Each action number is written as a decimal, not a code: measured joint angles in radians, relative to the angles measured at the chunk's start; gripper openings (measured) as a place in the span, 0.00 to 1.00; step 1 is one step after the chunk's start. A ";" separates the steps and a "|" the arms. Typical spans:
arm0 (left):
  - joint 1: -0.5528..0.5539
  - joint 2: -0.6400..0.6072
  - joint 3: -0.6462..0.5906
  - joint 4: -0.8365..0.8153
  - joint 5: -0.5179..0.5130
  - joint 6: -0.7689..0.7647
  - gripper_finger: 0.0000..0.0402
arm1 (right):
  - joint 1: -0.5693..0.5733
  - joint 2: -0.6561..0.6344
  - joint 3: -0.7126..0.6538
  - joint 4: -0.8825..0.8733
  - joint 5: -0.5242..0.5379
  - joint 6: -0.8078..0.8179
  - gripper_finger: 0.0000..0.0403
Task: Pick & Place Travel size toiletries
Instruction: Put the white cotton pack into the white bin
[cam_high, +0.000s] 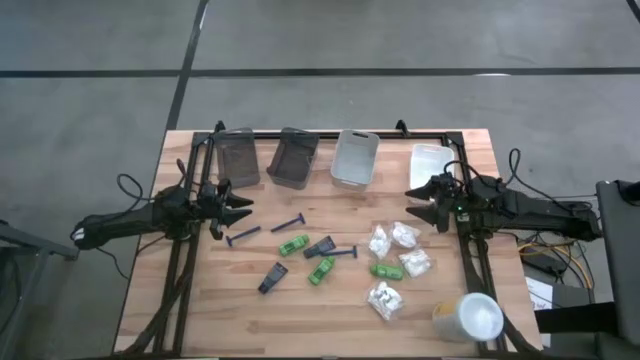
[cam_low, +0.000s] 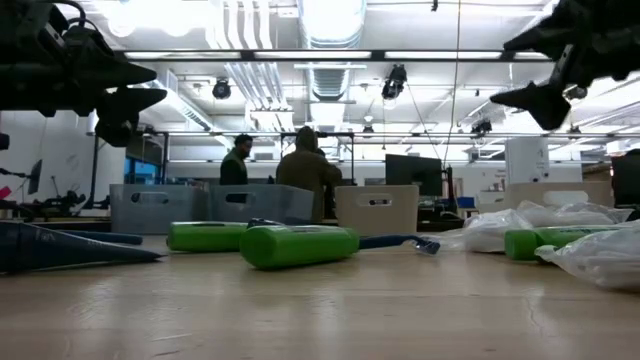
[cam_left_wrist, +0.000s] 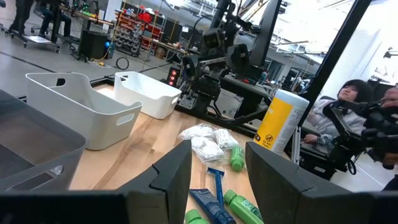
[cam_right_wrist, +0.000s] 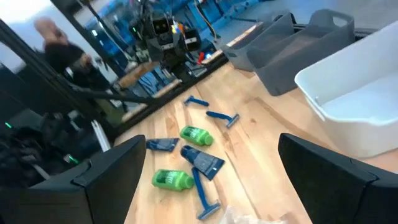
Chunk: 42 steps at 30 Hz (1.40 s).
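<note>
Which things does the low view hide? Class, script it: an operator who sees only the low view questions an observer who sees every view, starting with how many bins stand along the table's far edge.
Observer: Four in a row. There are two dark grey bins, a light grey bin and a white bin.
Operator: Is anything at the near right corner?
Observer: Yes, a large white and yellow canister, outside your picture.
Operator: Are the end effectors carrying anything?
Observer: No. The left end effector and the right end effector are both open and empty, one over each side of the table.
</note>
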 joint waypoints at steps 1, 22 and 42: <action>0.000 0.000 0.000 0.000 0.000 0.000 0.39 | 0.000 0.025 0.024 -0.007 0.000 -0.015 0.90; 0.000 0.000 0.000 0.000 0.000 0.000 0.39 | 0.132 0.536 0.542 -0.418 -0.052 -0.327 0.90; 0.000 0.000 0.000 -0.001 0.000 0.000 0.39 | 0.197 0.938 0.580 -0.674 0.037 -0.385 0.90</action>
